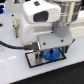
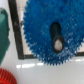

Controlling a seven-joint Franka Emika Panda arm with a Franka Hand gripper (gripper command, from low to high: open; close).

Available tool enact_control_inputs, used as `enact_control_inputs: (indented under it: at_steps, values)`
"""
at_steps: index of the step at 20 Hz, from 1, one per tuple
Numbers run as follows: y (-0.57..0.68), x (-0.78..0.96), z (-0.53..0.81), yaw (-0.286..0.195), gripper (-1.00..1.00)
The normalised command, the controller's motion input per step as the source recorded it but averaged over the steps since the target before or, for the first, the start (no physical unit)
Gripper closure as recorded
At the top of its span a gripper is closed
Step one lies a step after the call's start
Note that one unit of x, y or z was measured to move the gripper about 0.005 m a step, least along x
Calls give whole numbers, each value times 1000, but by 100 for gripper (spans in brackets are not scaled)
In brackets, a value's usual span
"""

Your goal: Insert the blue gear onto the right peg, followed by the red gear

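While the arm hangs low over the plate (image 1: 31, 58), the blue gear (image 2: 50, 31) sits under the hand (image 1: 48, 50), its hub around a dark pin, probably the right peg (image 2: 58, 39); which of the two pins it is I cannot tell.

Hand state: fingers mostly hidden behind the wrist body in the exterior view, one seen at the left edge of the wrist view. Cannot tell.

Judgement: blue looks on or nearly seated. To do this well, keep the gear flat, press straight down, release only when flush, lift vertically.

Red gear (image 2: 4, 76): edge only, at the corner of the wrist view, on the white worktop (image 2: 50, 72) off the plate.

Containers: none seen. The green object (image 2: 3, 35) in the wrist view is one of my fingers.
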Motion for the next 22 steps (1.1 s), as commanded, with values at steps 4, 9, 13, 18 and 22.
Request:
enact_control_inputs:
  at_steps: [4,9,13,18,22]
  values:
    - [114,-255,433,0,-100]
    - [309,-318,316,0,-100]
    - [406,-433,128,0,-100]
    - [462,-430,28,0,-100]
    - [404,-429,-56,0,-100]
